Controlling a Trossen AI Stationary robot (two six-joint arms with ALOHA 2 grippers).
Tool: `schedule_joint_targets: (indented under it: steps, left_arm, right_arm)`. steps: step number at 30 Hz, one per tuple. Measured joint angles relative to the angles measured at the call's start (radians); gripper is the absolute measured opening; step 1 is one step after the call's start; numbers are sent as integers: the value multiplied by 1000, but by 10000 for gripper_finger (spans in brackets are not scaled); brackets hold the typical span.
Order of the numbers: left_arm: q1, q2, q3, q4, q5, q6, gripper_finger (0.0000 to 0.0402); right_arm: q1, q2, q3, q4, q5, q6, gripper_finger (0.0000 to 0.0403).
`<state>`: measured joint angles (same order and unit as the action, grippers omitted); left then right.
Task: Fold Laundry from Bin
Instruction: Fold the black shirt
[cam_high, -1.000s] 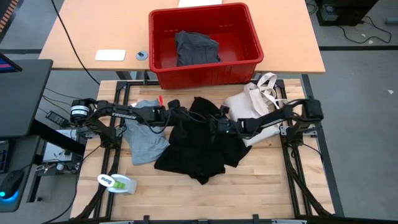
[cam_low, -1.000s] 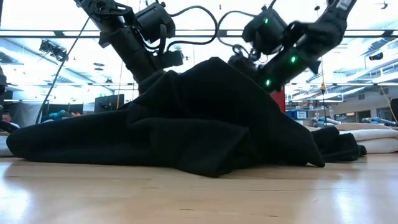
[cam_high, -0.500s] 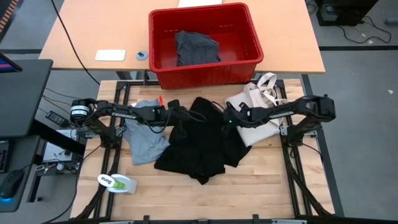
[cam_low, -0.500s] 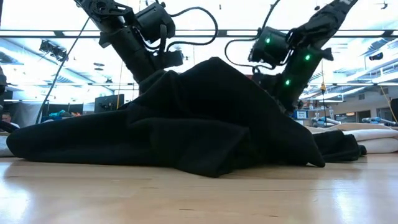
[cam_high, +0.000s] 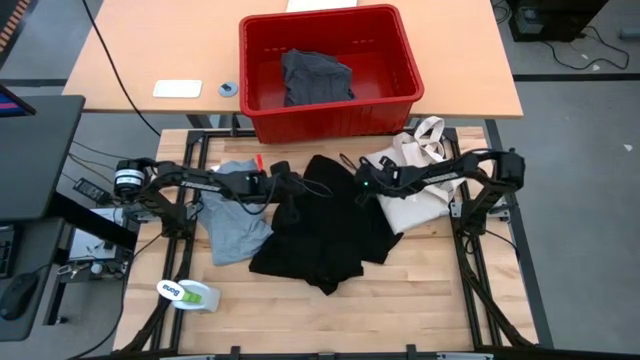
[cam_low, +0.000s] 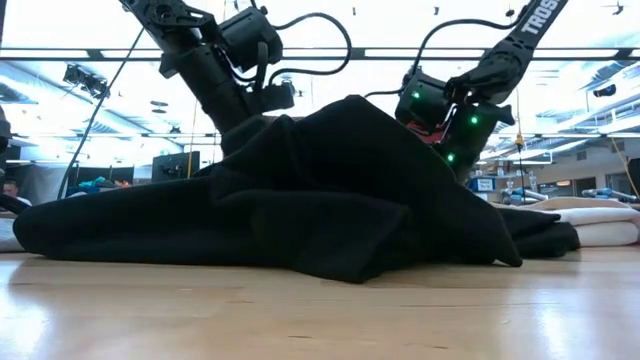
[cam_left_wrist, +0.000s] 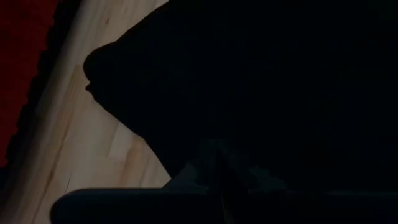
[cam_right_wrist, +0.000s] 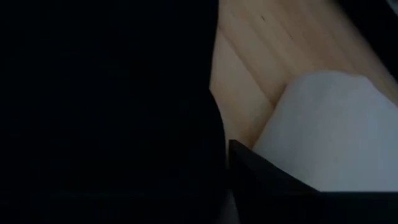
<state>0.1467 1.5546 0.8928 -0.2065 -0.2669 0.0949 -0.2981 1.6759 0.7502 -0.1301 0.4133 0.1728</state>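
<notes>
the left tool (cam_high: 290, 186) is clamped on the black garment (cam_high: 320, 225) heaped on the tabletop (cam_high: 420, 300), while the right tool (cam_high: 352, 186) sits at its far edge, state unclear.

White capitals reading "TROSS" run up the dark upper link of the arm (cam_low: 528, 22) at the far right in the low view; the word is cut off at the frame's top edge. On the bench, well clear of the black garment (cam_high: 320, 225), lies a small white and green object (cam_high: 190, 294) with a dark blue label; its short word cannot be read for sure. Other white lettering shows small on the arms in the high view.
</notes>
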Motion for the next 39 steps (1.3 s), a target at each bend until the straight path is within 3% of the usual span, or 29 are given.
schedule_joint_targets:
  steps: [6,9,13,18,21,23,27,29,34,39]
  left_arm:
    - [0,52,0,19,-1,2,15]
    - [0,65,0,15,-7,60,38]
    - [0,41,-1,19,-55,137,99]
    - [2,-31,0,5,-225,164,176]
    - [-3,-92,0,-28,-237,150,206]
    - [-16,-131,0,-41,-163,123,216]
    - [-63,-185,0,-44,197,68,217]
    - [-94,-182,1,-29,323,19,214]
    - [-191,-102,0,75,357,-62,214]
    - [-234,-59,3,168,358,-61,245]
  right_arm:
    - [-22,-31,0,5,-138,-12,134]
    - [-6,-72,0,3,-158,-12,154]
    - [31,-152,0,-5,-108,-22,164]
    - [70,-265,0,-63,24,-27,165]
    - [97,-333,0,-100,26,38,165]
    - [131,-364,0,-111,-27,85,165]
    - [257,-377,-28,-42,-91,113,165]
    - [332,-368,-42,27,-88,120,165]
    - [495,-349,-88,197,33,160,164]
    - [618,-344,-103,275,174,198,163]
